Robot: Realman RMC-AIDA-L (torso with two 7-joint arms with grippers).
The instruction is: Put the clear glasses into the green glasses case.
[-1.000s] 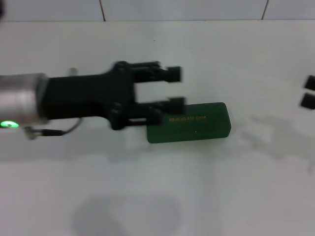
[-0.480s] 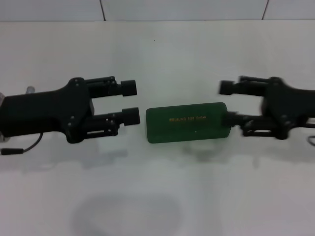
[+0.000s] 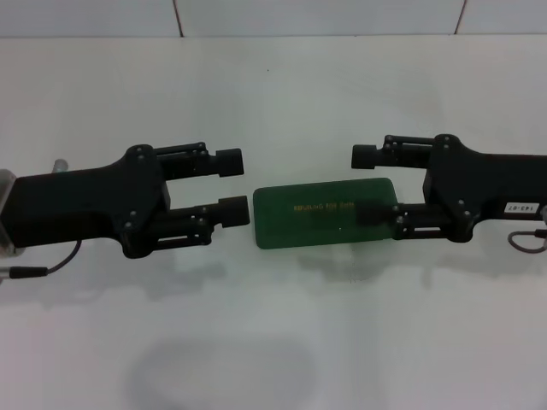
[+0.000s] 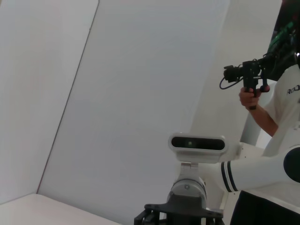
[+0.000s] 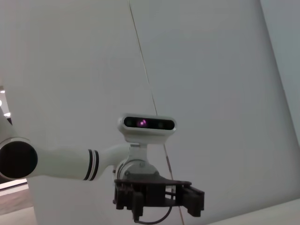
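Note:
The green glasses case (image 3: 320,213) lies closed on the white table (image 3: 273,342), gold lettering facing up. My left gripper (image 3: 232,186) is open, its fingertips just left of the case's left end and well above the table. My right gripper (image 3: 366,184) is open at the case's right end. Its nearer finger (image 3: 376,213) overlaps the case's right part, and its farther finger (image 3: 367,156) is beyond the case's back edge. The clear glasses do not show in any view.
A tiled wall (image 3: 273,17) runs behind the table. The left wrist view looks past the right arm's wrist camera (image 4: 197,143) to a person (image 4: 276,108) holding a camera rig beside the robot. The right wrist view shows the left arm's wrist camera (image 5: 147,124) against a plain wall.
My left gripper has drawn back to the left, off the case. My right gripper has come in from the right edge and reached the case's right end.

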